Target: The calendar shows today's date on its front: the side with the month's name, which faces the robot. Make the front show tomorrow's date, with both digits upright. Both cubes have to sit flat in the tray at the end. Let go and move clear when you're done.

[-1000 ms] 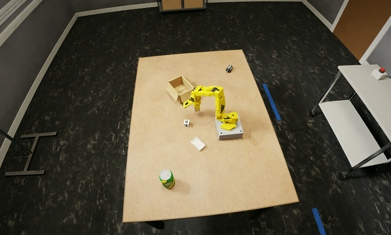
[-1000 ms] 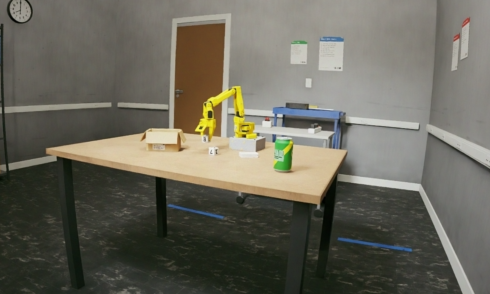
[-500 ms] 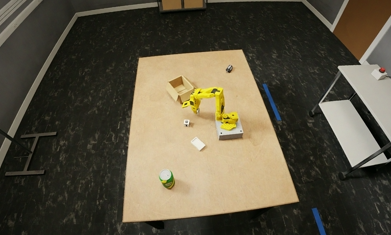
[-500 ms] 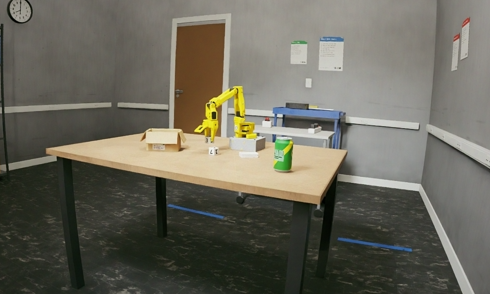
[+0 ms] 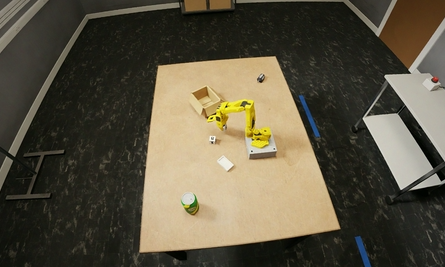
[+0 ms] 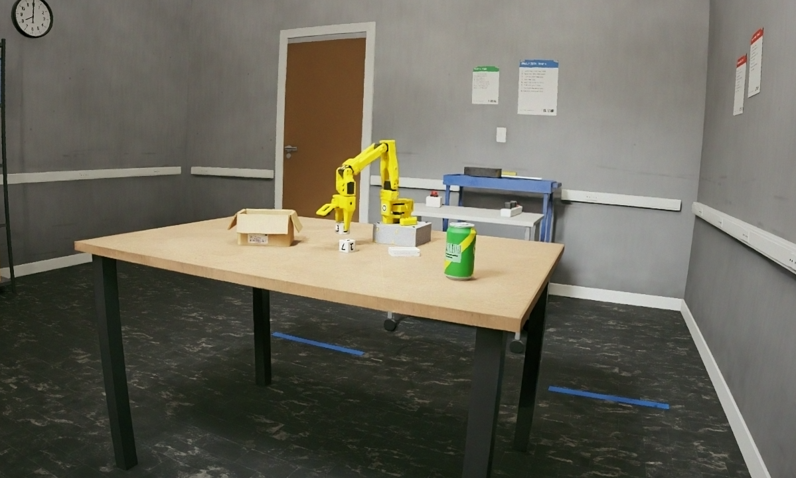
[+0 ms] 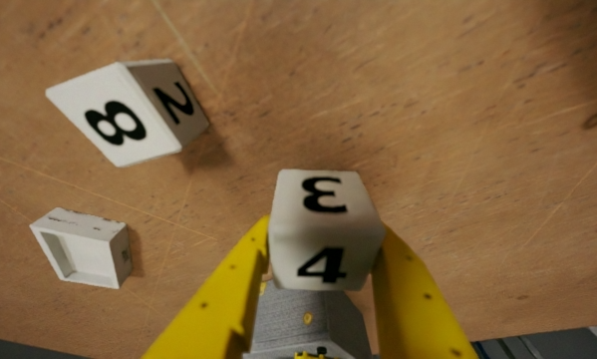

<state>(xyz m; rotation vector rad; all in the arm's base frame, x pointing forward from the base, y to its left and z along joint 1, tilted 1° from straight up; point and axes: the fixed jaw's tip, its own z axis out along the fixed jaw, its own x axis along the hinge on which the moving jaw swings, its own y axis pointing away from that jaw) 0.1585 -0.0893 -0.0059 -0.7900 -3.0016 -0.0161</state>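
My gripper (image 7: pixel 323 249) is shut on a white number cube (image 7: pixel 324 229) that shows a 4 toward the wrist camera and a 3 on the face beyond it. I hold it above the table top; in the overhead view the gripper (image 5: pixel 222 126) hangs left of the arm's base. A second white cube (image 7: pixel 126 111) lies on the table to the front left, with an 8 on top and a 2 on its side; it also shows in the overhead view (image 5: pixel 212 139). The white tray (image 7: pixel 81 247) (image 5: pixel 225 162) lies empty on the table, apart from both cubes.
An open cardboard box (image 5: pixel 205 100) stands behind the gripper. A green can (image 5: pixel 189 203) stands near the table's front. A small dark object (image 5: pixel 260 78) lies at the far right. The grey arm base (image 5: pixel 261 146) sits to the right.
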